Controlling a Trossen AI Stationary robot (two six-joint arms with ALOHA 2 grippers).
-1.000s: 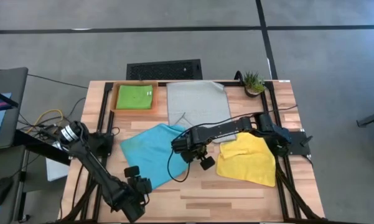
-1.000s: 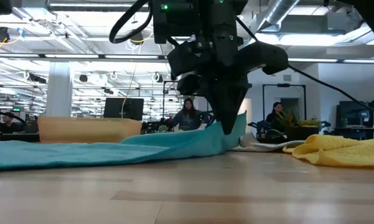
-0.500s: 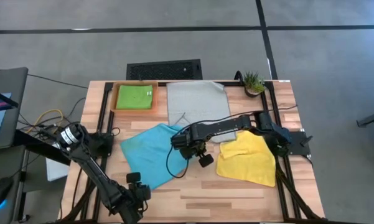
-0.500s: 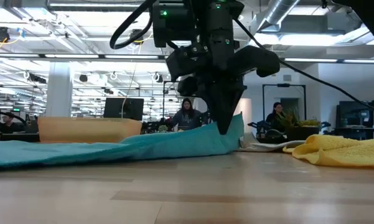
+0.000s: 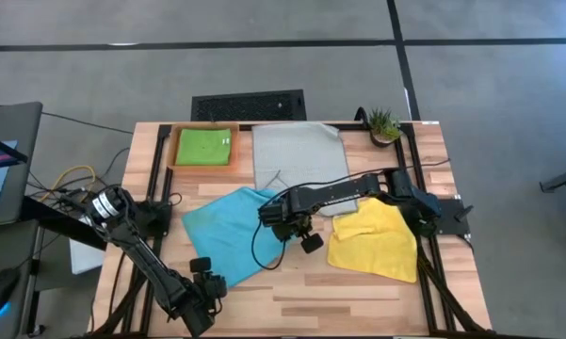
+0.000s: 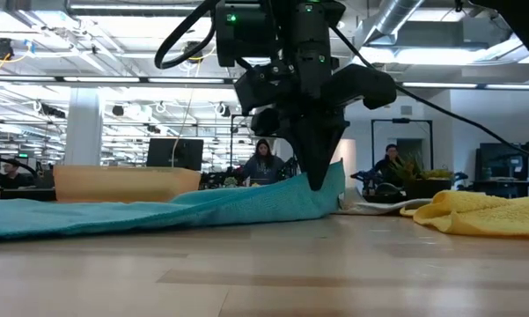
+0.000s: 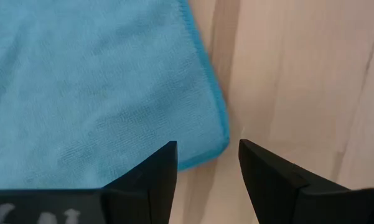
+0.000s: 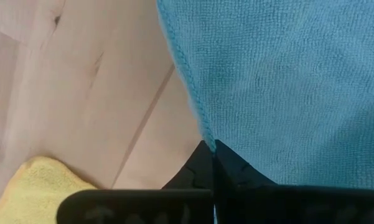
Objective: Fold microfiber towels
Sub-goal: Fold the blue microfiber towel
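Sky-blue microfiber towel (image 5: 228, 232) lies spread mid-table, one corner pinched and lifted by the right gripper (image 6: 319, 180). The left gripper (image 7: 205, 163), fingers spread, hovers over the near corner. Such a thin pinch may slip and spoil the fold; the yellow towel (image 5: 377, 240) just beside could snag.

Grey concrete floor (image 5: 471, 85) surrounding the light wooden desk (image 5: 358, 287); ceiling strip lights (image 6: 114, 79) glowing over people sitting at monitors (image 6: 174, 151).
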